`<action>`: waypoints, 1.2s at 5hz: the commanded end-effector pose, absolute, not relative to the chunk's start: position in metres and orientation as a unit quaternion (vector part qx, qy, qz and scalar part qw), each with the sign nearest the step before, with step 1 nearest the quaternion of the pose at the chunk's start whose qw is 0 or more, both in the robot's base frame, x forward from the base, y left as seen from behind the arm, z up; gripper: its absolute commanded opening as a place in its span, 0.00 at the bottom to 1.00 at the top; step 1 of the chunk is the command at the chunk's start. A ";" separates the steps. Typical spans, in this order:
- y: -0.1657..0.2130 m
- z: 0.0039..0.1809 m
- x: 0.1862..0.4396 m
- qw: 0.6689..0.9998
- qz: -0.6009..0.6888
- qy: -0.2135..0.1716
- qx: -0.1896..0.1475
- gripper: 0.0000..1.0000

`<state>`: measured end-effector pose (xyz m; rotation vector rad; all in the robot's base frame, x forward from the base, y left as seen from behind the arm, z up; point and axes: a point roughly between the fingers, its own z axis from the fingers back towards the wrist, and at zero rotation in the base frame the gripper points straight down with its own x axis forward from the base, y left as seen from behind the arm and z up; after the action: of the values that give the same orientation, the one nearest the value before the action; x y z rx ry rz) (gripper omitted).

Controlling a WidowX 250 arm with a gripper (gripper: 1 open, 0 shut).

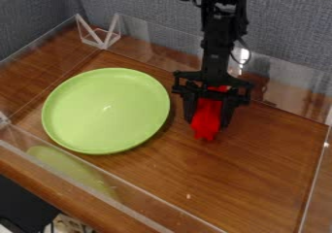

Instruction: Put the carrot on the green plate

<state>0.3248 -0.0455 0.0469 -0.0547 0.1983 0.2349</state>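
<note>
The top of the arm (218,23) is running out of the picture at the upper edge, so only its lower part is showing. The gripper (208,109) is pointing almost straight down, and its black frame is covering the upper end of the carrot (208,122); how far the carrot is reaching up between the fingers is hidden. The fingers are standing partly closed, one on each side of the red stick, and they are holding it. The lower end of the carrot is hanging close over the wooden table (259,169), but whether it is touching the wood or is just above it, I cannot tell from this view. A dark shadow is lying on the wood behind the gripper.

The green plate (78,130) is lying flat on the table to the left of the gripper in the picture, and nothing is lying in it. The carrot is just beside the plate's right rim, outside of it, not over it.

A clear plastic wall (78,179) is standing around the table; its near edge is hard to see and is giving pale reflections. At the far left corner a small clear stand (99,30) is sitting, and its exact shape is hard to make out.
</note>
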 end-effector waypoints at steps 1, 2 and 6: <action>-0.041 0.083 0.339 0.990 0.125 0.042 -0.040 0.00; -0.041 0.080 0.340 0.990 0.127 0.044 -0.041 0.00; -0.044 0.069 0.342 0.989 0.134 0.051 -0.038 0.00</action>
<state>0.3312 -0.0450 0.0517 -0.0620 0.1680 0.2664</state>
